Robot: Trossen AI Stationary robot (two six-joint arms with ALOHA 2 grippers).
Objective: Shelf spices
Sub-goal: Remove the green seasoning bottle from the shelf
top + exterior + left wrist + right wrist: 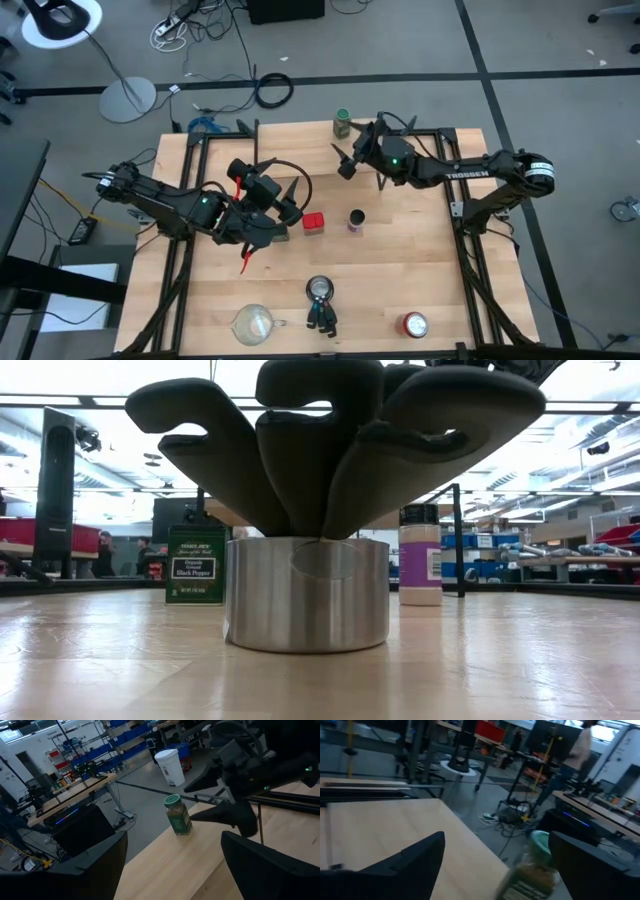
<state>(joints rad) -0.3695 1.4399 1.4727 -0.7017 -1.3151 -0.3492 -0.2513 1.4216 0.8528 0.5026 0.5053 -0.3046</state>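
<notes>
While the high view shows the green jar [342, 124] at the table's upper edge, the low view misses it.
Right gripper [347, 164] released beside it; left gripper [290, 203] spread near the red square tin [314, 223]; purple-labelled cylindrical jar [356, 220] stands centre.

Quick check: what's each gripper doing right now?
Left gripper: open, holding nothing.
Right gripper: open, empty, beside the green jar.

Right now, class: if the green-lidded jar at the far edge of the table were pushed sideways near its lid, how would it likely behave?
The green-lidded jar stands upright and taller than wide, so a high push would probably tip it. It looks round, so once down it may roll. It stands close to the table edge, so it might fall off.
</notes>
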